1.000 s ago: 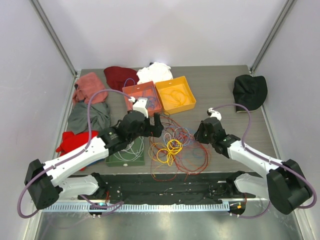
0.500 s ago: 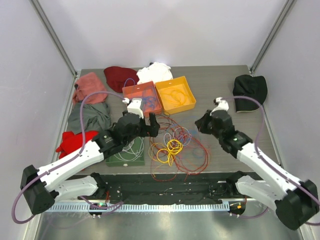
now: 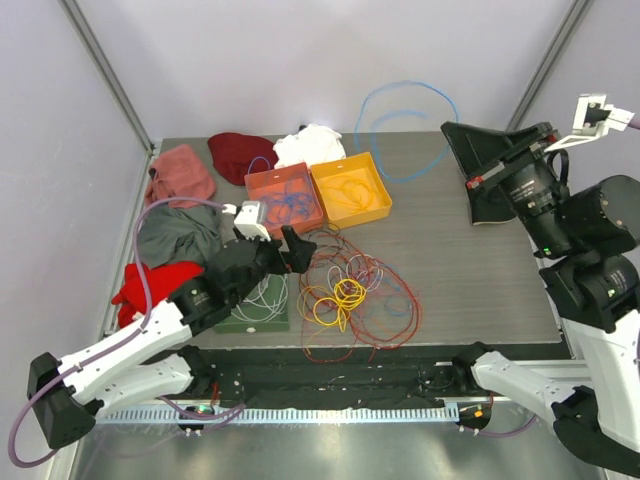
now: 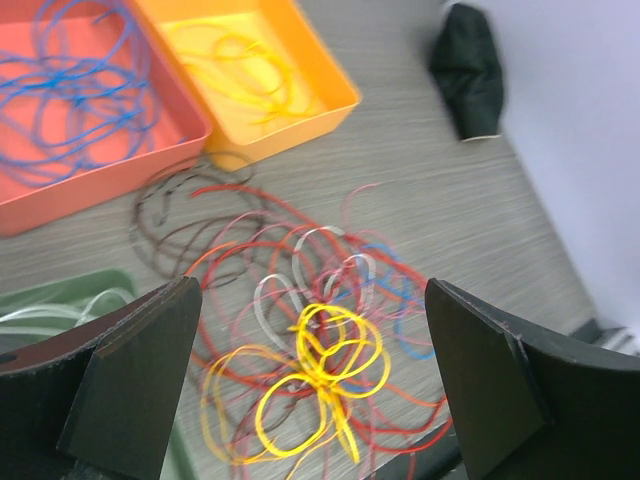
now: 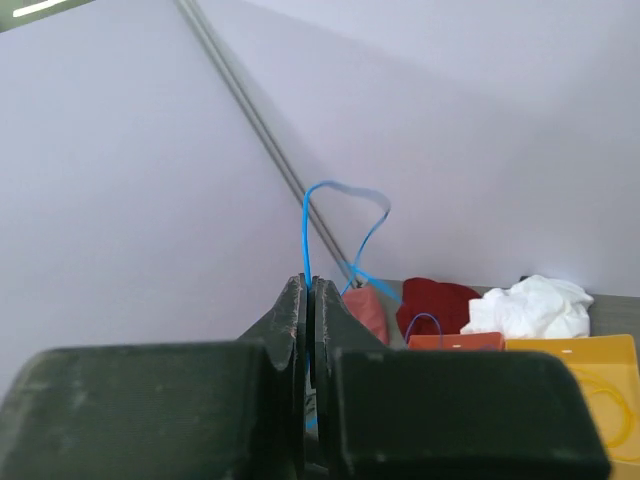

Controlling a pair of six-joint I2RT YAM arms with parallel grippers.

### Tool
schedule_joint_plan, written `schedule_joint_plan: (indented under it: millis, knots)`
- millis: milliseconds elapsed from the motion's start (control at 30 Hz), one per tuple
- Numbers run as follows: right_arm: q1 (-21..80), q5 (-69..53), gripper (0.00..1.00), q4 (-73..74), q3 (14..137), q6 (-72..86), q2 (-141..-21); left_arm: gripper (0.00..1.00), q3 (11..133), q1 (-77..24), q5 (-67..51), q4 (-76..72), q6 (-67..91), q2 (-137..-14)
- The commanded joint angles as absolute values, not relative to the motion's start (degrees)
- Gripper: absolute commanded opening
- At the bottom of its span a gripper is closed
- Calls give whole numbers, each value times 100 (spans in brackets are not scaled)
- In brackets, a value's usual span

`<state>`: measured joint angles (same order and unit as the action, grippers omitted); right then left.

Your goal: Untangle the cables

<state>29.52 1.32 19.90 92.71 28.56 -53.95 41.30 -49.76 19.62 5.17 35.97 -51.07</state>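
Note:
A tangle of thin cables [image 3: 350,295] in red, yellow, white and blue lies on the table's front middle; it also shows in the left wrist view [image 4: 320,350]. My left gripper [image 3: 290,250] is open and empty just left of and above the tangle. My right gripper [image 3: 452,140] is raised high at the right and is shut on a blue cable [image 3: 405,130] that loops in the air. In the right wrist view the blue cable [image 5: 340,215] rises from between the closed fingertips [image 5: 292,300].
An orange-red tray [image 3: 283,196] holds blue cables, a yellow tray [image 3: 351,189] holds yellow cables, a green tray [image 3: 255,310] holds white cables. Cloths lie at the left and back [image 3: 180,175]. A black cloth [image 3: 490,205] lies at the right.
My right gripper has risen from the table's right side high into the air, pulling a blue cable out of the tangle. My left gripper has drawn back slightly leftward.

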Motion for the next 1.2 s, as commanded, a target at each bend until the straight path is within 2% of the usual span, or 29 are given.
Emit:
schedule_joint_plan:
  millis: [0,100,333,500,900,1167]
  knots:
    - [2997,-334,1,2303,9378,3093,-5572,100,3771,-4992,1486,-1211,3639,-4852]
    - [2988,-325,1,2312,9124,3207,-5450,100,3569,-4983,1433,-1713,3639,-4711]
    - [2997,-176,1,2373,7913,3278,-5020,100,3445,-4983,1503,-1846,3428,-4140]
    - [2997,-237,1,2329,7076,3427,-4799,100,3410,-4992,1003,-2284,3287,-4095]
    - [2988,-659,1,2004,6082,3911,-4570,100,3743,-5097,-289,-3488,3771,-5807]
    - [3006,-747,1,1916,5889,3955,-4544,100,4043,-5607,-369,-4113,3542,-6468]
